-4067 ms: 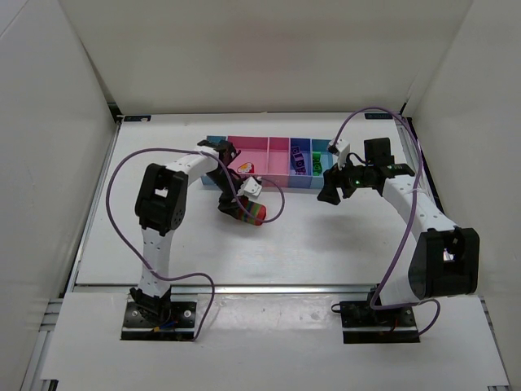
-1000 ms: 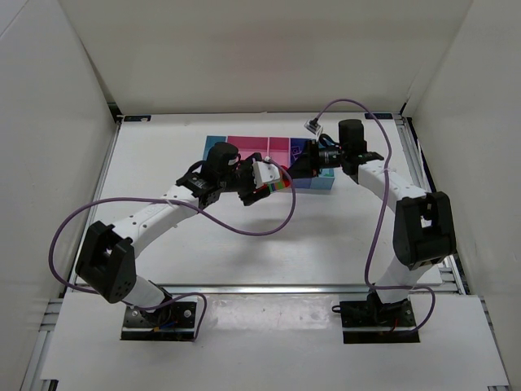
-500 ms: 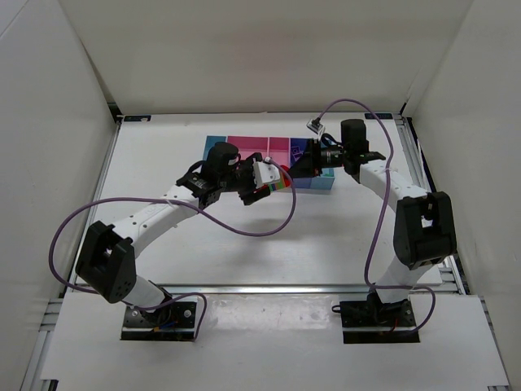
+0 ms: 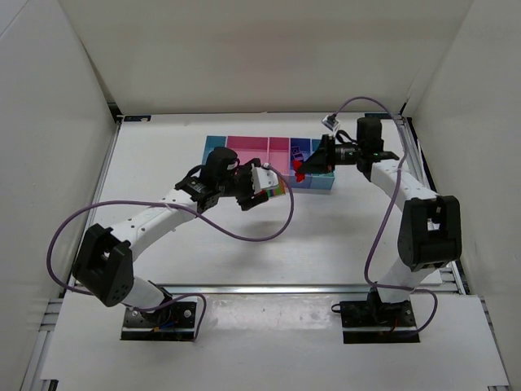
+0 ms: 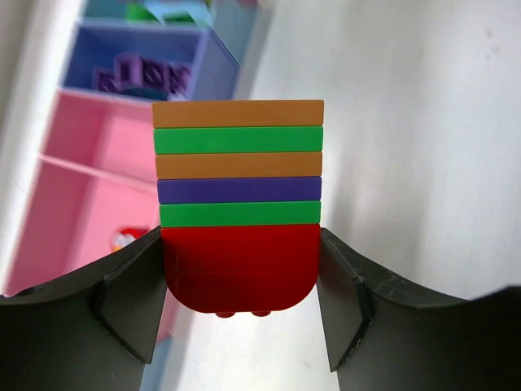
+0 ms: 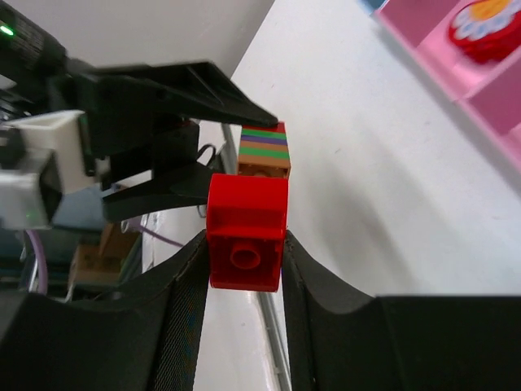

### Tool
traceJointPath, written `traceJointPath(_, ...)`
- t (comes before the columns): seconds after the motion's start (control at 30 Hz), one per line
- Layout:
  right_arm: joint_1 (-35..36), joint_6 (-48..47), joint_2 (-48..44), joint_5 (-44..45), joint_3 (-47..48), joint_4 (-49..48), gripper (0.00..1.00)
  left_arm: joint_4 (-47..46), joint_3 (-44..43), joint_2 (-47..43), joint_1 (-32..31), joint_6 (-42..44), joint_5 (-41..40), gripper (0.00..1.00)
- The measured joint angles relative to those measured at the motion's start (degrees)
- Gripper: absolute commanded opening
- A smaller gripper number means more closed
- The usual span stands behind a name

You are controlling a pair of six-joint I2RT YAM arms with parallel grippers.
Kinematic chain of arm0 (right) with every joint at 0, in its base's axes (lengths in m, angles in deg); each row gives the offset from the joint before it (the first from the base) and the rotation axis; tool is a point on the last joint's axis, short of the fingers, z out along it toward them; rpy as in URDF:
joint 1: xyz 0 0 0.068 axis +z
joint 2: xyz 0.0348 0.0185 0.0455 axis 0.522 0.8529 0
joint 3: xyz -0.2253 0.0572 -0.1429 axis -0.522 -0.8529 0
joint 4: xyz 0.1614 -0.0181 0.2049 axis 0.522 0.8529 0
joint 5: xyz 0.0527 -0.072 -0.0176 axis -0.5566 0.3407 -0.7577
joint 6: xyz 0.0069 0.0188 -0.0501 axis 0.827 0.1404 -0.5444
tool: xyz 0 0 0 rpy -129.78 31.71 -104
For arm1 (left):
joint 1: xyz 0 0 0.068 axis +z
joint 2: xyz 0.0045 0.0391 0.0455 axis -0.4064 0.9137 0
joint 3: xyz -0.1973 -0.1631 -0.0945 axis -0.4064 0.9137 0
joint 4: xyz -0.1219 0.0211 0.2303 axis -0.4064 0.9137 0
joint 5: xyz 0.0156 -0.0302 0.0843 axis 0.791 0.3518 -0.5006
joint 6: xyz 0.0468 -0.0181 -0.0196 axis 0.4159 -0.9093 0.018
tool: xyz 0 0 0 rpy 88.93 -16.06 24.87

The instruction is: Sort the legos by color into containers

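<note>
A stack of legos, banded orange, green, orange, purple, green with a red base, sits between the fingers of my left gripper, which is shut on it. From above, that stack hangs in front of the containers, with the left gripper just left of it. My right gripper is shut on a single red lego, a short gap away from the stack. In the top view the right gripper and red lego hover over the dark blue bin's front edge.
Purple legos lie in the dark blue bin, and a green one in the light blue bin beyond. A red and white piece lies in a pink bin. White walls enclose the table on three sides.
My right gripper has drawn back to the right, away from the stack, carrying the red lego. The left gripper keeps its hold on the stack and has shifted slightly.
</note>
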Motion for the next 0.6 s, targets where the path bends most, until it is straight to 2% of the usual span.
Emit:
traceJointPath(0.13,-3.45,-0.39,-1.60,-0.09,0.00,-0.07,0.13,2.97,1.73,-0.85,0.26,0.02,-0.13,0.30)
traceJointPath(0.37,-3.30,-2.82,-2.23,0.15,-0.09,1.70,0.12,5.57,2.73,-2.69,0.26,0.04,-0.22,0.30)
traceJointPath(0.6,-3.61,-9.44,-2.34,9.57,0.31,8.90,0.12,7.34,4.33,-7.28,0.31,-0.72,-1.09,0.31)
